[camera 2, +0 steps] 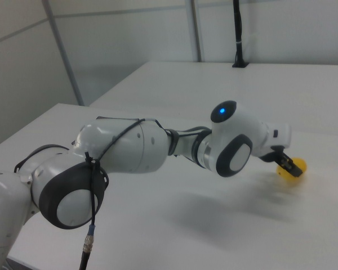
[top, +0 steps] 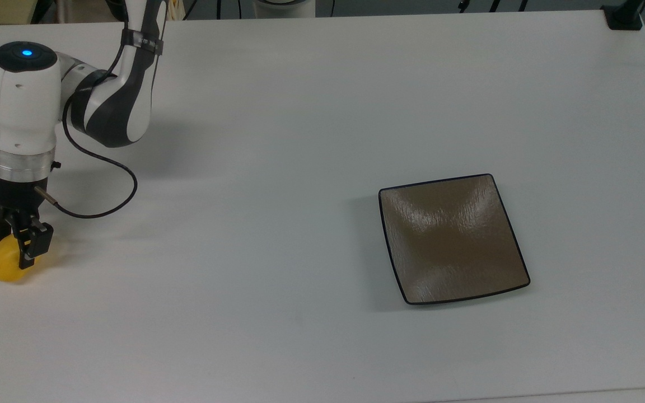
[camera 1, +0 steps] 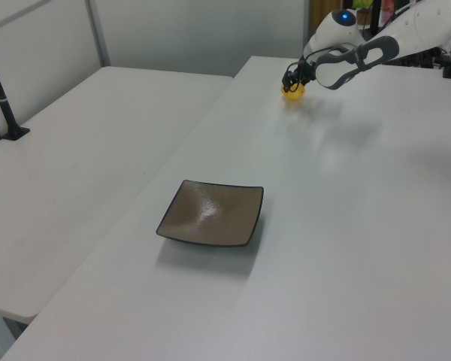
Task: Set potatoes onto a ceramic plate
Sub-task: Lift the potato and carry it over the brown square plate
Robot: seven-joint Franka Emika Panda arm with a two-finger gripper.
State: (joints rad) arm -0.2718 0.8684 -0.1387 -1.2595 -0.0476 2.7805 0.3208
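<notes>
At the top view's far left, the gripper [top: 13,246] has its fingers [top: 30,246] clamped on the yellow potato [top: 4,266], which sits low at the white worktop [top: 277,168]. The brown ceramic plate [top: 452,239] lies well apart toward the top view's right, with bare worktop between. A black cable [top: 98,184] loops from the wrist, and no writing can be read.

We find no legible text, label, brand, number or sign on any surface; small markings on the arm's [top: 126,73] black band cannot be read.
</notes>
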